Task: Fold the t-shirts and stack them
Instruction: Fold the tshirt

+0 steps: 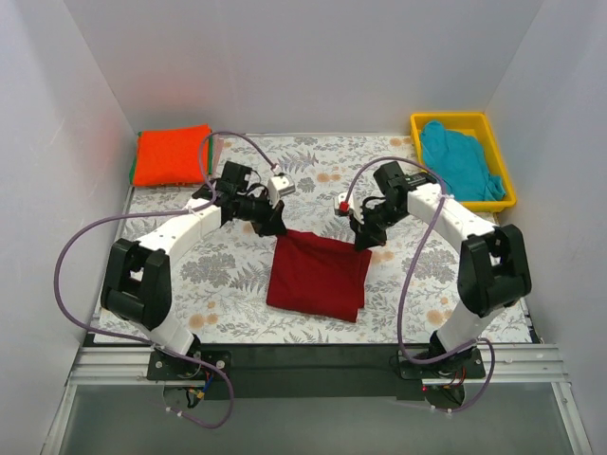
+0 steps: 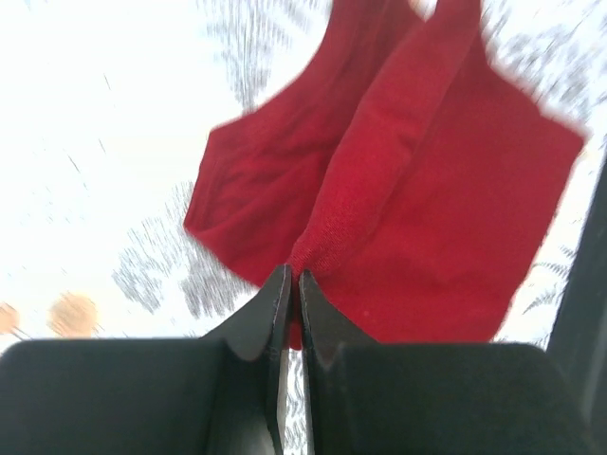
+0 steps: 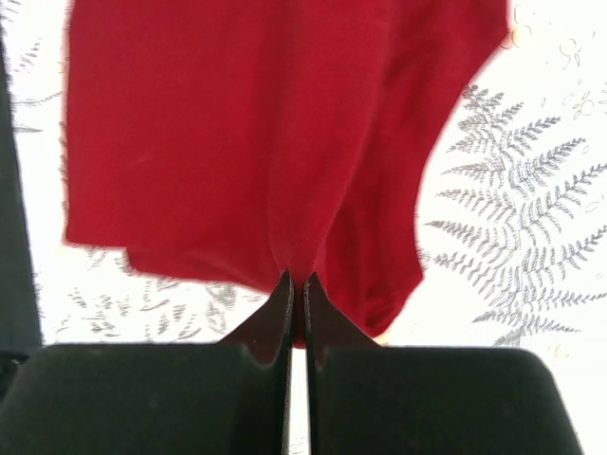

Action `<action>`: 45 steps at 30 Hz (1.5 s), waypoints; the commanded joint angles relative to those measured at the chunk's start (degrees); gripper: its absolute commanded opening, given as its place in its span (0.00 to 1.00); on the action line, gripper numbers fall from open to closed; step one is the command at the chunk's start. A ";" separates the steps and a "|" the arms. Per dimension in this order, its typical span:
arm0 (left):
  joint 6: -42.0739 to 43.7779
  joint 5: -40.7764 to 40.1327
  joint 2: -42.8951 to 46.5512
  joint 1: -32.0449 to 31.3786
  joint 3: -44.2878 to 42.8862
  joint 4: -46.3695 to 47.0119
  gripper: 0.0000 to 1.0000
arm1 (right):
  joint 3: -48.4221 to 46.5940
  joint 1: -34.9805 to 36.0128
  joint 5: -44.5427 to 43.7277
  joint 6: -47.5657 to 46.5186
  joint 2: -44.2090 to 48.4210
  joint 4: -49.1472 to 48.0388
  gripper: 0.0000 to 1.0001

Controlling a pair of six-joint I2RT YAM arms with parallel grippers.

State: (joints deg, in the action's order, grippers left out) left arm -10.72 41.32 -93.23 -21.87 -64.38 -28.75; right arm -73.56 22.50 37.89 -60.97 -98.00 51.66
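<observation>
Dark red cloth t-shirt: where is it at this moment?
In the top view the dark red cloth t-shirt is at the centre, its far corners pinched by the left claw and the right claw.

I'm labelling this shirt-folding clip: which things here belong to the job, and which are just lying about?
Job: maroon shirt, pinched by left fingers and right fingers; orange shirt; teal shirt.
Lying about: yellow bin, holding the teal shirt; fern-print table.
</observation>
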 commanded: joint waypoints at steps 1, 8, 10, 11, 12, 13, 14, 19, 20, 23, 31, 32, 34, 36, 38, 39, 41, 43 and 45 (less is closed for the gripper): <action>-1.49 4.64 1.49 -0.89 -5.13 0.89 0.00 | 4.63 -0.79 2.54 -0.55 3.78 3.10 0.01; -4.57 0.53 -9.24 -3.71 -7.78 5.88 0.04 | 5.19 -3.25 0.43 -1.61 -1.93 2.57 0.01; -6.41 -1.06 -11.00 -3.71 -7.60 7.82 0.19 | 4.92 -3.78 0.08 -1.43 -4.21 2.66 0.08; -7.03 -3.94 -12.66 -3.71 -7.34 10.18 0.24 | 4.74 -4.39 -0.27 -1.26 -4.92 2.48 0.09; -7.56 -5.27 -13.20 -3.71 -7.43 10.90 0.28 | 4.57 -4.83 -0.27 -1.08 -5.36 2.31 0.11; -9.30 -6.42 -13.73 -3.45 -7.60 11.69 0.35 | 4.57 -5.27 -0.27 -0.73 -6.23 2.04 0.11; -10.54 -7.56 -13.73 -3.18 -7.60 13.53 0.43 | 4.39 -6.32 -0.36 0.84 -6.59 1.00 0.11; -15.99 -8.98 -9.26 -1.42 -3.84 15.56 0.59 | 1.14 -8.09 -0.97 3.92 -10.63 0.46 0.05; -17.39 -9.15 -8.12 -1.34 -2.61 15.83 0.59 | 0.62 -8.26 -1.67 4.36 -11.42 0.03 0.04; -19.25 -7.76 -3.55 -1.25 3.54 15.83 0.61 | -1.58 -8.44 -3.52 5.42 -14.50 -0.77 0.04; -24.26 0.33 7.43 -1.25 11.64 10.83 0.63 | -7.29 -9.14 -1.86 4.99 -15.31 5.02 0.46; -24.52 1.64 8.06 -1.16 12.43 10.56 0.64 | -9.13 -9.40 0.50 4.98 -14.86 7.21 0.50; -25.22 2.88 8.85 -0.38 12.52 10.03 0.66 | -11.16 -9.49 2.27 6.21 -14.16 8.54 0.51; -25.84 6.47 8.94 0.42 11.56 9.94 0.66 | -13.53 -9.41 3.33 9.54 -14.41 8.90 0.49; -25.32 7.11 7.98 0.86 8.50 10.38 0.66 | -13.54 -9.49 2.29 13.14 -14.59 8.55 0.48; -24.36 6.32 7.37 0.77 7.00 10.64 0.66 | -12.58 -9.58 2.36 14.20 -14.77 8.46 0.48; -19.98 4.66 5.44 0.86 4.28 11.61 0.66 | -11.52 -9.76 2.71 16.83 -15.03 6.89 0.47; -16.98 3.33 0.61 0.86 -0.29 11.44 0.65 | -10.91 -9.85 3.59 20.18 -15.99 5.91 0.45; -14.86 2.72 -4.47 0.77 -3.54 12.49 0.62 | -11.34 -9.76 5.43 22.29 -17.83 3.72 0.45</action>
State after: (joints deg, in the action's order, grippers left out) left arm -30.76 44.45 -92.58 -21.19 -63.26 -17.93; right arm -84.64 12.97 39.75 -44.42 -114.45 57.06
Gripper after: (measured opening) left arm 0.630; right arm 0.455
